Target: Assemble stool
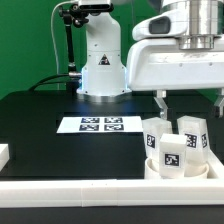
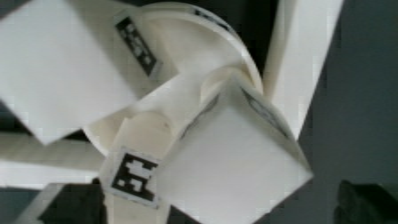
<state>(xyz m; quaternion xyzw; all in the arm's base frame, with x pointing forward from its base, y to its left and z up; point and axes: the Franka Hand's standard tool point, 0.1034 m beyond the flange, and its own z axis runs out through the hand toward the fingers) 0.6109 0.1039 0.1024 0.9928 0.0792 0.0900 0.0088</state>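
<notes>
The stool stands at the exterior view's right with its round white seat (image 1: 176,170) down and its three tagged white legs pointing up: one at the left (image 1: 153,136), one at the back (image 1: 191,129), one in front (image 1: 172,152). My gripper (image 1: 190,104) hangs just above the legs, open, with one grey finger (image 1: 160,102) left of them and the other at the picture's right edge. Up close in the wrist view, the legs (image 2: 222,150) and the seat's rim (image 2: 205,40) fill the picture. The gripper (image 2: 214,212) holds nothing between its dark fingertips (image 2: 68,205).
The marker board (image 1: 100,124) lies flat on the black table (image 1: 40,120) in front of the robot's white base (image 1: 100,65). A long white rail (image 1: 90,192) runs along the front edge. A small white block (image 1: 3,153) sits at the exterior view's left edge.
</notes>
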